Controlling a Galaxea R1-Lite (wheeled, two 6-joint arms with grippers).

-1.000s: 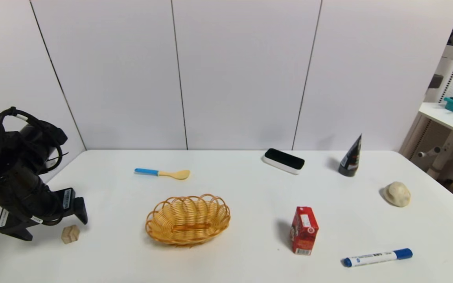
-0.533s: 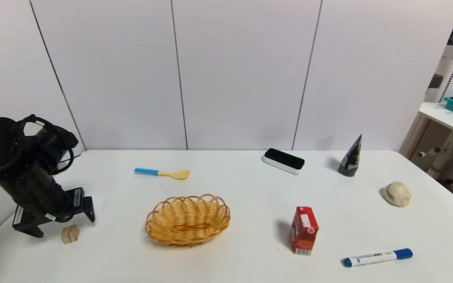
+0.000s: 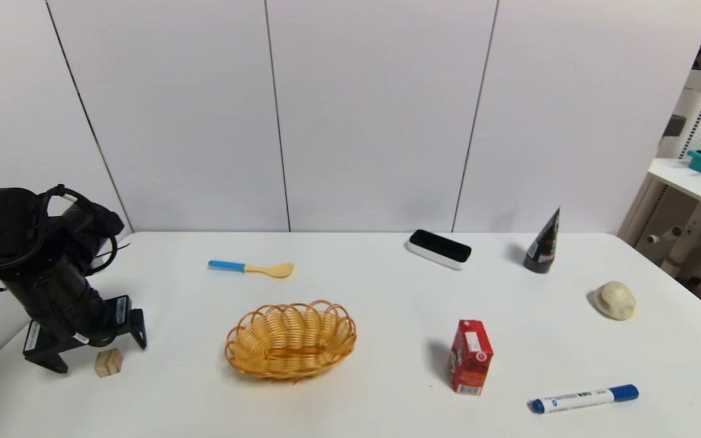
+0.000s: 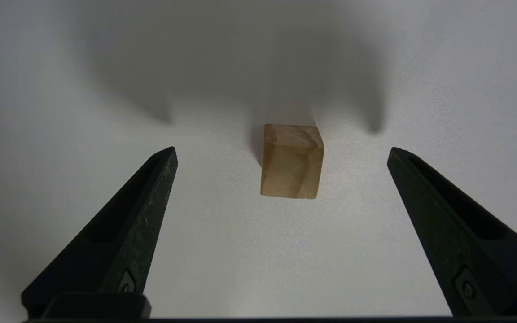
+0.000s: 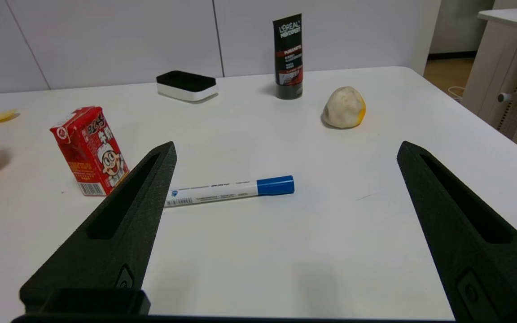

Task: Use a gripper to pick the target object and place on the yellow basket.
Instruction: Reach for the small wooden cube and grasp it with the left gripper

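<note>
The target object, a small light-tan wooden cube (image 3: 109, 362), stands on the white table near its front left corner. My left gripper (image 3: 100, 358) hangs low over it, open, its jaws lined up above the cube and neither touching it. In the left wrist view the cube (image 4: 292, 163) sits on the table just past the open left gripper (image 4: 282, 151), centred in the gap. The yellow basket (image 3: 236, 340) lies empty to the cube's right. My right gripper (image 5: 286, 146) is open and empty above the table's front right, outside the head view.
A red drink carton (image 3: 470, 357) and a blue-capped marker (image 3: 584, 398) lie at the front right. A beige lump (image 3: 615, 300), a black tube (image 3: 544, 244), a black-topped eraser (image 3: 439, 248) and a blue-handled spoon (image 3: 252, 267) lie farther back. The table's left edge runs close to the left arm.
My left arm has swung to the right and dropped a little, bringing its open jaws into line above the cube. The cube has not moved.
</note>
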